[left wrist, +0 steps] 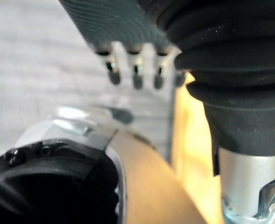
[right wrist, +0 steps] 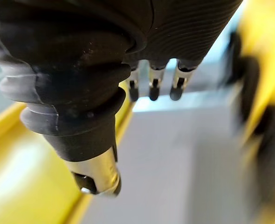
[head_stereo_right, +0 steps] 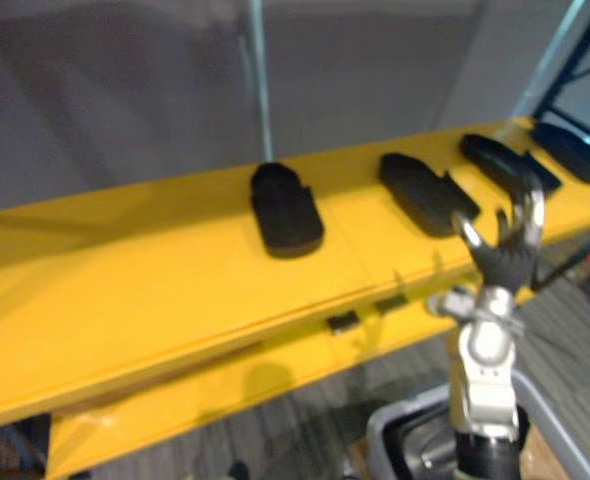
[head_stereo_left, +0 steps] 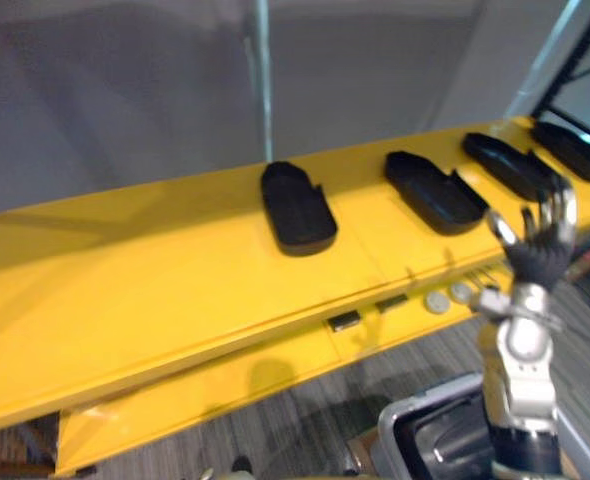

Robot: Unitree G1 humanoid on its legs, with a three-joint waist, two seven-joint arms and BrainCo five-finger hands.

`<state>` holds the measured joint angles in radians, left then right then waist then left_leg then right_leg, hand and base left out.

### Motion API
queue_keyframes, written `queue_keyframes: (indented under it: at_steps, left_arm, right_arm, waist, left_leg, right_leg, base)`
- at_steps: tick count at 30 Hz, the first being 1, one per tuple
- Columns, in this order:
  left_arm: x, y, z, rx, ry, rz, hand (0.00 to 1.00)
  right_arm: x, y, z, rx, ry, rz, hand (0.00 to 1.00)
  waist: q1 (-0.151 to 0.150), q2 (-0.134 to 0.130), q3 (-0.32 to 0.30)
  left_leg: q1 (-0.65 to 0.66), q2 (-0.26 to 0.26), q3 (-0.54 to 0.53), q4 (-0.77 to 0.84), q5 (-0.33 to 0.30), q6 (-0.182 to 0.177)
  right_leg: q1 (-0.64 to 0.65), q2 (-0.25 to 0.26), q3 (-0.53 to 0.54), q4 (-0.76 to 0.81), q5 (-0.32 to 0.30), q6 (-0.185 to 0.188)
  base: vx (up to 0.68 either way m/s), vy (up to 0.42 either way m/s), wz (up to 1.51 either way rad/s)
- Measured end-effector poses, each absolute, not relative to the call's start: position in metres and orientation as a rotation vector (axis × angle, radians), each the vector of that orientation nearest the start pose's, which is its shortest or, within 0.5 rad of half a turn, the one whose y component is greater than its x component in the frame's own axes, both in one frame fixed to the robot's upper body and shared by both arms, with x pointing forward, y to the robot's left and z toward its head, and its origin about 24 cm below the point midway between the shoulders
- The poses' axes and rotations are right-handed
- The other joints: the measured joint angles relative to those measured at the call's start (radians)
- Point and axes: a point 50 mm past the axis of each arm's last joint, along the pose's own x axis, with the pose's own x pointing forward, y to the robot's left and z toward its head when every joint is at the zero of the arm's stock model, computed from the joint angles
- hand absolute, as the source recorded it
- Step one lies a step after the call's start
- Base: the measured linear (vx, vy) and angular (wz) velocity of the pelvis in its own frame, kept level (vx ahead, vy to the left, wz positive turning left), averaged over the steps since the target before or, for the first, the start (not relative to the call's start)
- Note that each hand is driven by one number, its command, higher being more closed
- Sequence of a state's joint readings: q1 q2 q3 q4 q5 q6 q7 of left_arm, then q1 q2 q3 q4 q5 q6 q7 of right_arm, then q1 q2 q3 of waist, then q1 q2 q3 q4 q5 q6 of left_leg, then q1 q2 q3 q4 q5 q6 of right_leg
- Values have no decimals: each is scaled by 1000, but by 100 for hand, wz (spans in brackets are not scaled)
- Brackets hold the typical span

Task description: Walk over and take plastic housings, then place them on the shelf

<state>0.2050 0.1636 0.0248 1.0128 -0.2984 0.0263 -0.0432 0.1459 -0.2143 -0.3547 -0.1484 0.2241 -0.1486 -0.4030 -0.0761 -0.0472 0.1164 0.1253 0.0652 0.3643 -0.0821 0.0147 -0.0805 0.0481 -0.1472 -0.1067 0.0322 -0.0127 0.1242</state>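
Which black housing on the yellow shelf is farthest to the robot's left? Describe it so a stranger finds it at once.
Start at the long yellow shelf that crosses the view, where black housings lie in a row. The leftmost housing is the one meant. Unlike its neighbours, it has only bare yellow shelf on its left, and it lies farthest from the raised right hand.

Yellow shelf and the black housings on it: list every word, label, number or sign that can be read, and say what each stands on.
No legible text anywhere.
Yellow shelf: two small dark tags on its front edge, too small to read.
Black housings: no marking visible on any of them.
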Motion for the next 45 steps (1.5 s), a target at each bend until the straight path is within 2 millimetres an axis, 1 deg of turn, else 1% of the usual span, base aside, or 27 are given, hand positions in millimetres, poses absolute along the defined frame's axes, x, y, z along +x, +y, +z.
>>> queue_keyframes:
  at_steps: [1,3,6,7,9,11,13,16,18,19,20,21,22,24,26,27,29,30,34,36,37,38,39,40,41,42,45]
  left_arm:
    - [58,216,-163,-118,1191,235,0]
    - [70,215,-162,6,1192,126,0]
    - [89,205,-160,73,1179,33,0]
    - [93,203,-160,78,1173,20,0]
    - [99,195,-159,88,1184,-12,0]
    - [103,196,-158,93,1174,1,0]
    - [107,198,-157,109,1170,8,0]
    - [109,191,-157,101,1166,2,0]
    - [104,187,-159,56,1169,18,0]
    - [102,186,-159,8,1157,55,0]
    - [101,191,-158,-41,1136,119,0]
    - [97,191,-159,-79,1133,157,0]
    - [91,191,-159,-162,1109,224,0]
    - [82,192,-161,-179,1112,254,0]
    - [80,196,-161,-155,1120,253,0]
    - [76,199,-162,-144,1134,259,0]
    - [70,205,-163,-130,1152,270,0]
    - [70,207,-162,-123,1151,272,0]
    - [74,208,-161,-118,1123,277,0]
    - [77,209,-158,-111,1097,269,0]
    - [79,210,-158,-102,1091,268,0]
    - [83,213,-155,-89,1073,274,0]
    - [85,215,-154,-96,1060,295,0]
    - [87,215,-153,-100,1056,300,0]
    - [85,215,-154,-99,1070,309,0]
    - [81,218,-155,-94,1092,326,0]
    - [69,220,-157,-107,1119,366,0]
  right_arm:
    - [179,-300,72,-17,-196,-820,0]
    - [151,-308,53,36,-112,-922,0]
    - [119,-307,30,111,-7,-1003,0]
    - [114,-305,26,130,8,-1011,0]
    - [104,-298,16,170,27,-1011,0]
    - [105,-293,14,181,18,-975,0]
    - [109,-288,15,186,-3,-933,0]
    - [129,-278,18,178,-42,-861,0]
    - [151,-269,25,206,-90,-788,0]
    - [170,-262,34,199,-130,-702,0]
    - [193,-254,44,172,-166,-598,0]
    - [206,-251,49,151,-183,-546,0]
    - [231,-245,60,108,-216,-453,0]
    - [244,-239,67,109,-237,-410,0]
    - [246,-239,71,109,-247,-406,0]
    - [247,-241,69,117,-227,-405,0]
    - [246,-242,64,132,-182,-408,0]
    - [244,-243,58,148,-150,-408,0]
    - [233,-239,41,168,-66,-379,0]
    - [228,-223,29,181,-21,-317,0]
    - [227,-217,27,184,-12,-300,0]
    - [226,-206,23,193,3,-267,0]
    - [227,-196,21,199,8,-233,0]
    - [228,-190,22,202,7,-212,0]
    - [229,-181,21,201,13,-168,0]
    - [229,-174,21,184,13,-141,0]
    - [232,-157,24,160,-8,-88,0]
  waist:
    - [-17,8,-5]
    - [-56,3,-9]
    - [-108,-6,-13]
    - [-117,-9,-12]
    - [-132,-7,-8]
    - [-132,-21,-9]
    - [-131,-35,-10]
    - [-111,-27,-11]
    - [-80,-14,3]
    - [-61,4,15]
    - [-30,21,28]
    - [-12,31,31]
    - [29,91,38]
    - [51,115,27]
    - [49,102,35]
    - [47,94,40]
    - [44,79,52]
    - [41,69,64]
    - [37,71,86]
    - [40,73,111]
    - [43,67,114]
    - [47,54,122]
    - [64,56,127]
    - [67,63,135]
    - [67,53,133]
    - [71,47,129]
    - [103,42,126]
  left_leg:
    - [12,-3,35,0,-7,0]
    - [32,-6,102,0,-22,-3]
    - [64,-12,200,-1,-50,-9]
    - [74,-12,222,-4,-54,-9]
    - [114,7,315,-5,-79,-21]
    - [135,16,361,-5,-89,-35]
    - [134,19,364,-4,-90,-42]
    - [117,40,355,24,-87,-53]
    - [76,89,303,176,-156,-35]
    - [14,138,180,356,-221,23]
    - [-59,161,35,537,-258,79]
    - [-94,160,-50,595,-290,94]
    - [-110,145,-223,625,-336,90]
    - [-88,117,-290,583,-356,66]
    - [-93,89,-283,546,-361,58]
    - [-93,86,-272,524,-374,35]
    - [-94,76,-273,504,-384,18]
    - [-93,65,-276,505,-384,18]
    - [-78,39,-274,525,-397,23]
    - [-72,45,-263,550,-445,23]
    - [-72,42,-258,556,-454,25]
    - [-79,43,-246,577,-458,31]
    - [-97,64,-233,577,-452,45]
    - [-105,76,-215,576,-445,53]
    - [-116,86,-212,570,-427,52]
    - [-124,98,-213,561,-411,47]
    - [-148,134,-201,559,-386,32]
  right_leg:
    - [-17,1,36,13,0,1]
    - [-47,8,108,29,3,5]
    - [-83,17,201,36,4,4]
    - [-85,19,206,34,3,-9]
    - [-87,17,130,33,0,-97]
    - [-92,7,77,47,15,-104]
    - [-97,1,48,47,36,-81]
    - [-95,12,26,28,61,-42]
    - [-78,26,28,17,71,-30]
    - [-70,40,45,16,71,-31]
    - [-64,52,88,16,71,-32]
    - [-67,56,116,15,70,-33]
    - [-71,94,175,14,73,-29]
    - [-95,112,218,11,83,-12]
    - [-123,86,218,16,90,-2]
    - [-139,79,218,16,94,5]
    - [-154,69,216,19,98,12]
    - [-154,58,214,30,98,12]
    - [-155,35,219,66,100,13]
    - [-159,42,214,82,112,30]
    - [-161,41,205,82,117,25]
    - [-171,43,186,78,150,-17]
    - [-175,52,181,33,198,-136]
    - [-188,49,135,75,157,-174]
    - [-216,32,38,234,64,-170]
    - [-212,15,-22,347,2,-152]
    - [-168,-18,-86,455,-59,-161]
  base:
    - [-7,71,-91]
    - [-20,73,-96]
    - [-50,51,-96]
    - [-53,41,-116]
    - [-35,17,-116]
    - [17,-7,-75]
    - [40,-21,-21]
    - [108,-30,9]
    - [106,-22,-21]
    - [38,-41,-68]
    - [29,-13,-91]
    - [10,125,-139]
    - [-5,234,-126]
    - [15,226,-87]
    - [-1,120,-9]
    - [-24,105,4]
    - [-33,139,9]
    - [-44,126,10]
    - [-77,111,-5]
    - [-155,89,-33]
    - [-192,61,-39]
    - [-234,42,-49]
    - [-246,34,-50]
    - [-257,15,-41]
    - [-190,9,-16]
    - [-162,-3,-10]
    - [-87,-65,-26]
